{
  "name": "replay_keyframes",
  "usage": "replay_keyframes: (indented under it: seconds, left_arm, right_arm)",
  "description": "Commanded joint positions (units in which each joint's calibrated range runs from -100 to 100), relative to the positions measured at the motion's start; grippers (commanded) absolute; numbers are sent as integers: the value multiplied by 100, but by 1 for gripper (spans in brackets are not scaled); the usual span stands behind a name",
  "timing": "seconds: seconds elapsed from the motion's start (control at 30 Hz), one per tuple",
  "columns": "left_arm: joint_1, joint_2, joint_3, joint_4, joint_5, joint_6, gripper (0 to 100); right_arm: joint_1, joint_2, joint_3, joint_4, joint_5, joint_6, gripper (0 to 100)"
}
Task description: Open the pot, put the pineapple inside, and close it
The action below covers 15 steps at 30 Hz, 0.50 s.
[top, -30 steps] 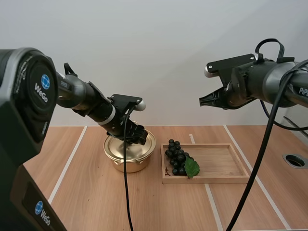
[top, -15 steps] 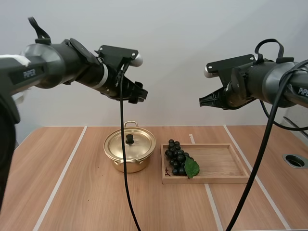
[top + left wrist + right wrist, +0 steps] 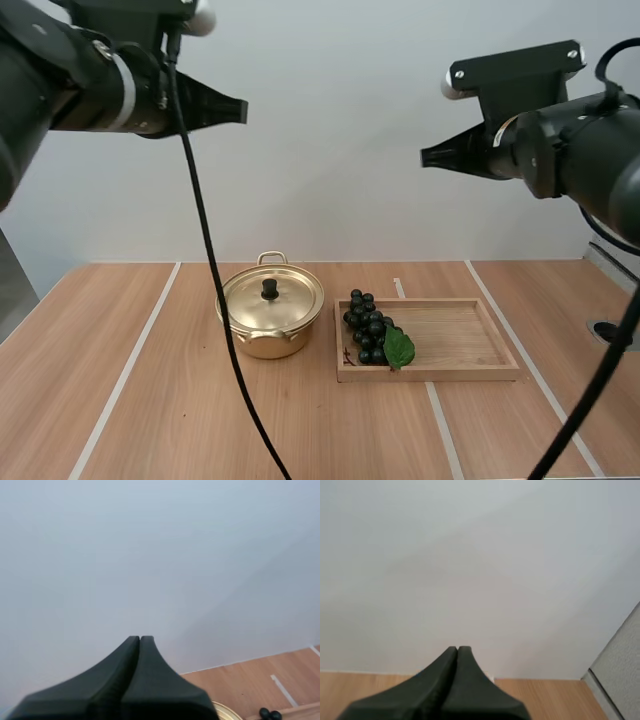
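My left gripper (image 3: 238, 106) and right gripper (image 3: 428, 158), each pressed together on nothing, hung high above the table. The pot stood on the table (image 3: 170, 400), lid (image 3: 288, 300) on, more nearly beneath my left gripper. I saw no pineapple. Grapes (image 3: 368, 328) lay just right of the pot in a wooden tray (image 3: 470, 372).

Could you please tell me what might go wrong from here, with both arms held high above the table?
The fruit in the wooden tray is a bunch of grapes, not a pineapple, so the pick may stall.
Both the left end effector and right end effector are shut; descending so could bump the lid knob, not grasp it.
The grapes lie near the pot, so a reach might knock it.
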Motion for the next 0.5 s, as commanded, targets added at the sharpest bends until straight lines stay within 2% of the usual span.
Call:
replay_keyframes:
  seconds: [0.0, 0.07, 0.17, 0.33, 0.47]
  left_arm:
    - [266, -694, 231, -31, -448, -87, 0]
    - [417, -1158, 471, -31, -717, -87, 0]
    - [506, -1780, 850, -31, -991, -87, 0]
    - [506, -2756, 1540, -31, -1251, -6, 0]
    - [506, -3428, 2111, -31, -1266, 54, 0]
  right_arm:
    - [-23, -545, 13, 24, -267, -10, 0]
    - [-23, -847, 13, 24, -241, -10, 0]
    - [-23, -1165, 60, -23, -121, -43, 0]
    - [-23, -1814, 580, -359, -692, -104, 0]
    - [-23, -2309, 1132, -373, -903, -151, 0]
